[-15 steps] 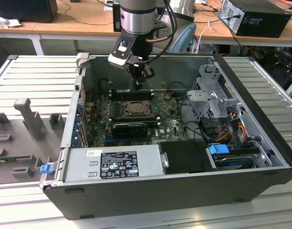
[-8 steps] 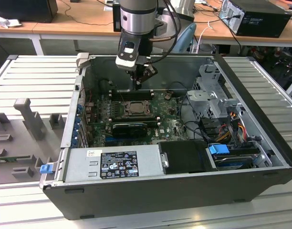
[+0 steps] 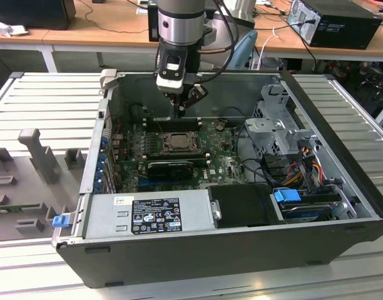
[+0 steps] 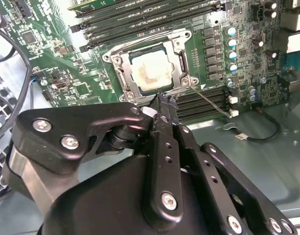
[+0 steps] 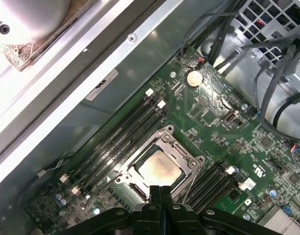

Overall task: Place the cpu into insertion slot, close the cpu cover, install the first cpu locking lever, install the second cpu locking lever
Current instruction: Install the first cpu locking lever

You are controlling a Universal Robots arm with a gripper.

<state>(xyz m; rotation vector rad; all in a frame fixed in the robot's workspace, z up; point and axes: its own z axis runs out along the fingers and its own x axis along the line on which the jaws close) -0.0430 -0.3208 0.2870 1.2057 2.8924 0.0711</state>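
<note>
In the first wrist view the hand (image 5: 161, 192) is clenched, its fingertips pressed together with nothing between them, close to one edge of the insertion slot (image 4: 182, 62). The cpu (image 5: 160, 169) lies flat in that slot on the green motherboard (image 5: 213, 112). The cpu cover (image 5: 183, 149) is folded down around it. A thin wire lever (image 4: 209, 100) slants away from the socket's corner.

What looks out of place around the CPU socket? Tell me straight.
One wire locking lever slants away from a corner of the cpu cover instead of lying along its edge, so it looks unlatched. The cpu sits flat under the cover; nothing looks damaged. The gripper is shut beside the cover.
</note>
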